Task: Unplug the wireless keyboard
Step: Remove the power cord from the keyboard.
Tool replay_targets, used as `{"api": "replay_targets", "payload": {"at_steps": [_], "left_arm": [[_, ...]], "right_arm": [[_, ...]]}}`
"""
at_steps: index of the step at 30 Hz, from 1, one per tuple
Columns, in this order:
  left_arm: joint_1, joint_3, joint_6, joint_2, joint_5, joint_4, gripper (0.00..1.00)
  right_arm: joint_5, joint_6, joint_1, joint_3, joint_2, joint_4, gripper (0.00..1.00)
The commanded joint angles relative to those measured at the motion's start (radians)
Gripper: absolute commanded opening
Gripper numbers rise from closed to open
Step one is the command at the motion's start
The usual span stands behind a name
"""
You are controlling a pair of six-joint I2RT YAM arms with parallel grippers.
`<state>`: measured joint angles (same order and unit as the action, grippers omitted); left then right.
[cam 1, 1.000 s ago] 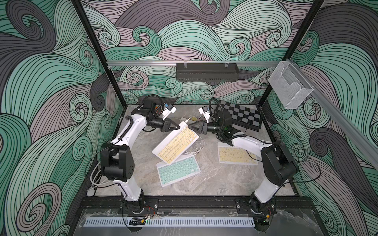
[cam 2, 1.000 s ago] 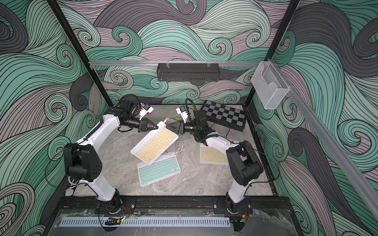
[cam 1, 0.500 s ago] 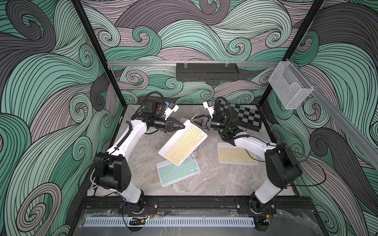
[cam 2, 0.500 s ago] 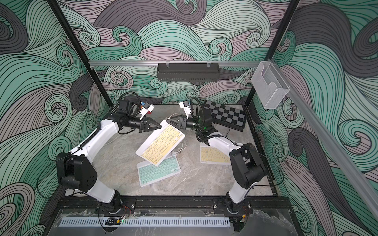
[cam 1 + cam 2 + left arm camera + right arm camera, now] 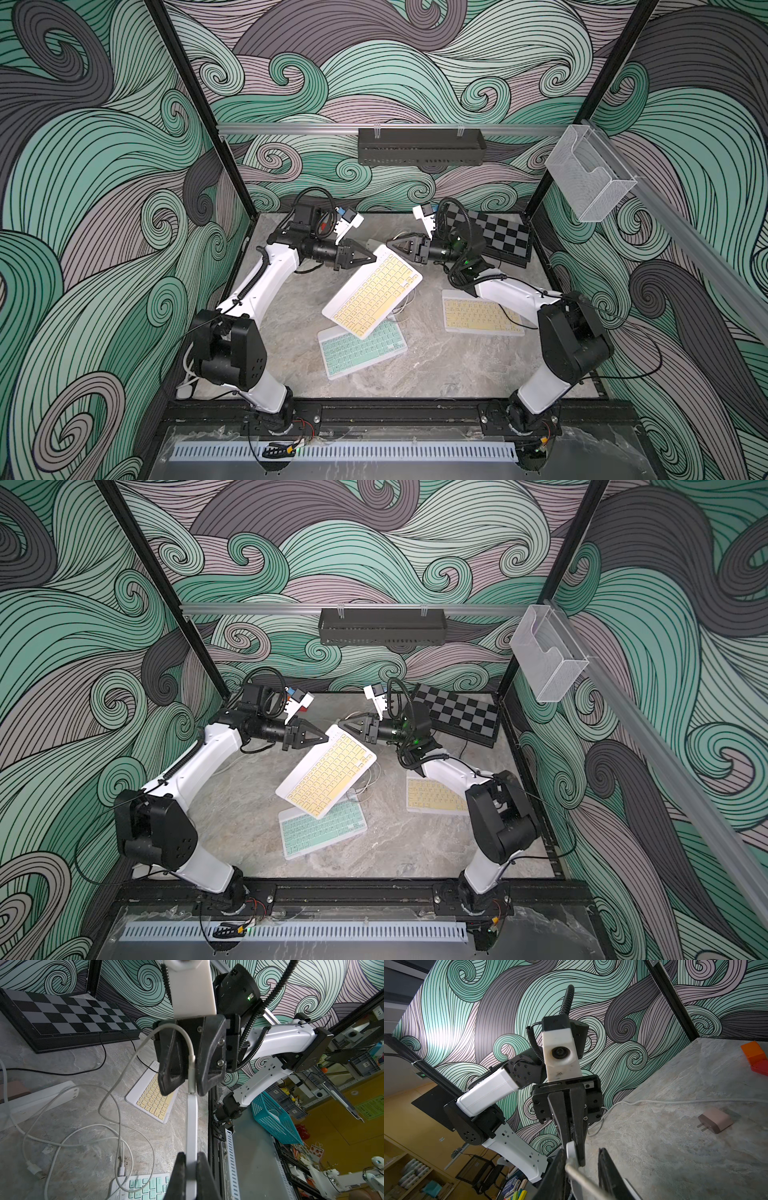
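A white wireless keyboard with yellow keys (image 5: 374, 293) (image 5: 328, 771) hangs tilted above the table in both top views. My left gripper (image 5: 373, 260) (image 5: 191, 1156) is shut on its thin edge near one corner. A white cable (image 5: 116, 1093) ends in a silver plug (image 5: 192, 1072) that sits in the keyboard's far end. My right gripper (image 5: 390, 244) (image 5: 185, 1093) (image 5: 582, 1153) straddles that plug. The plug lies against one finger, and a gap still shows on the other side.
A mint-keyed keyboard (image 5: 361, 345) lies under the lifted one, with its own cable. Another yellow-keyed keyboard (image 5: 480, 318) lies at the right, a chessboard (image 5: 498, 237) at the back right. A white power strip (image 5: 37, 1099), loose cable loops and a pink charger (image 5: 715, 1120) lie at the back.
My left arm has carried the keyboard higher and to the right. The right gripper has backed off slightly, now sits around the plug, and its jaws have narrowed.
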<state>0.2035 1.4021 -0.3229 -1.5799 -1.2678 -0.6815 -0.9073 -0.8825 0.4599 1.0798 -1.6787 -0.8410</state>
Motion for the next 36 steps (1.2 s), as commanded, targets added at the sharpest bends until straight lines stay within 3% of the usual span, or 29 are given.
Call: {"api": "replay_targets", "payload": {"at_steps": [1, 7, 12, 23, 36], "left_arm": [[0.003, 0.012, -0.021, 0.002, -0.056, -0.034, 0.00], [0.003, 0.013, -0.025, 0.006, -0.032, -0.045, 0.00], [0.001, 0.001, 0.000, 0.038, 0.107, -0.035, 0.00], [-0.040, -0.098, 0.066, 0.119, 0.189, -0.037, 0.00], [-0.084, -0.133, 0.053, 0.122, 0.183, -0.066, 0.00]], "right_arm": [[0.004, -0.036, 0.002, 0.031, -0.019, -0.048, 0.23], [0.001, -0.044, 0.005, 0.060, -0.044, -0.053, 0.00], [0.033, -0.003, 0.003, 0.084, -0.034, -0.013, 0.00], [0.207, 0.035, -0.050, 0.085, 0.044, 0.006, 0.00], [0.302, 0.025, -0.068, 0.062, 0.081, -0.076, 0.00]]}}
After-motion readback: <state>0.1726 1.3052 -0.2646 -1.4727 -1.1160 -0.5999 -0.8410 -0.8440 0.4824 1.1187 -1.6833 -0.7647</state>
